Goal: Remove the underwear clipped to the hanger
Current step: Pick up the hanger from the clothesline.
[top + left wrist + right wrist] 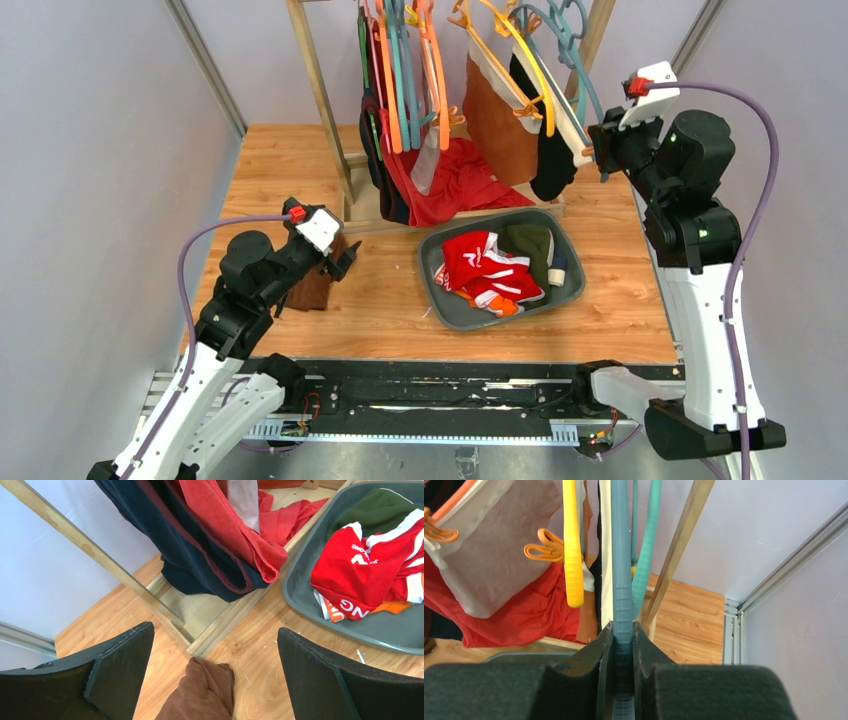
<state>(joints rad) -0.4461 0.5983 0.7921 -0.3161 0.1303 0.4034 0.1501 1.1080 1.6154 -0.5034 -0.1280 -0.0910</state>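
Note:
On the rack, a brown brief with a white waistband (500, 125), a black brief (553, 165) and a pale beige brief (427, 165) hang clipped to hangers. My right gripper (600, 150) is shut on the lower arm of a blue-grey hanger (620, 555), which runs between its jaws (622, 630). The beige brief (499, 555) hangs to the left under orange clips. A red brief with white trim (485, 265) lies in the grey bin (572, 290). My left gripper (215, 645) stands open low over the table, above a dark brown cloth (205, 692).
A large red cloth (460, 185) and a navy garment (200, 555) drape from the rack onto its wooden base (220, 625). Orange, teal and yellow hangers (572, 545) crowd the rail. A wooden post (674, 560) stands just behind the gripped hanger. The bin also holds a green garment (530, 245).

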